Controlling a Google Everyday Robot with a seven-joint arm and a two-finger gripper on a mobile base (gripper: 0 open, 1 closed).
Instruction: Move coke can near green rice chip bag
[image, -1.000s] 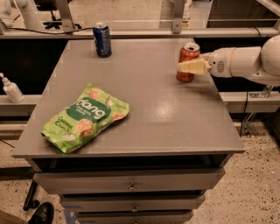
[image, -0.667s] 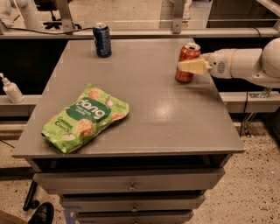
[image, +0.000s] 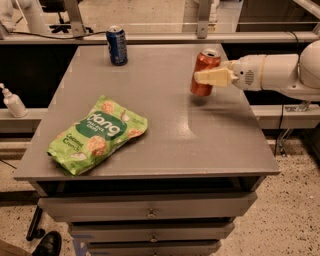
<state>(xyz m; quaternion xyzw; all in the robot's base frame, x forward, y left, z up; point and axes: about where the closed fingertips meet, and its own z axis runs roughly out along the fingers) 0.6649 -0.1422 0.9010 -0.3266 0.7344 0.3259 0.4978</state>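
Note:
The coke can (image: 204, 64) is red-orange with a silver top and sits at the right rear of the grey table (image: 165, 140), leaning slightly. My gripper (image: 209, 76) reaches in from the right on a white arm and is shut on the can, with one cream finger (image: 216, 76) across its front. The can's base is at or just above the tabletop. The green rice chip bag (image: 98, 135) lies flat near the front left of the table, well apart from the can.
A dark blue can (image: 117, 45) stands at the table's rear left. A white pump bottle (image: 13, 102) sits on a ledge left of the table. Drawers (image: 150, 212) are below the tabletop. A black shoe (image: 48, 244) is on the floor at bottom left.
My gripper has moved a little to the left with the coke can in it. The chip bag and the blue can have not moved.

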